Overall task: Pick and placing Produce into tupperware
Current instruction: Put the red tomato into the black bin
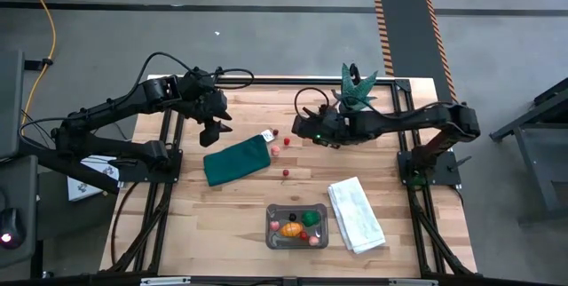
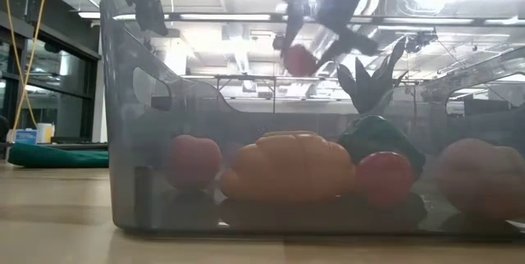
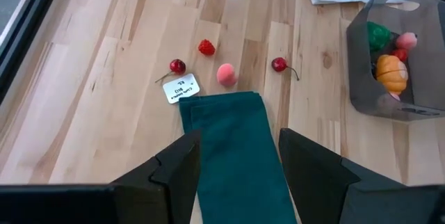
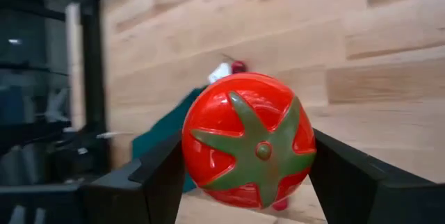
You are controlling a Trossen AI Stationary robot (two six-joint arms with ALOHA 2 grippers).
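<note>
The clear grey tupperware (image 1: 272,229) stands near the table's near edge and holds several produce pieces: an orange one (image 2: 287,166), red ones (image 2: 195,159) and a green one (image 3: 377,35). My right gripper (image 1: 311,133) is shut on a red toy tomato (image 4: 247,140) above the table's far middle; it also shows in the low view (image 2: 299,59). My left gripper (image 3: 240,140) is open and empty above the dark green cloth (image 1: 238,160). Two cherries (image 3: 177,65), a strawberry (image 3: 206,46) and a pink piece (image 3: 226,74) lie on the table beside the cloth. My right gripper pinches the tomato by its two opposite sides (image 4: 193,147) between its two fingers (image 4: 156,175). The green star-shaped calyx (image 4: 263,149) faces the wrist camera. The arm comes from the table's right side. The tomato is lifted clear of the table.
A folded white towel (image 1: 355,215) lies right of the tupperware. A green spiky plant (image 1: 355,91) stands at the far edge behind my right arm. A white tag (image 3: 181,88) lies at the cloth's end. Bare wood lies between the cloth and the tupperware.
</note>
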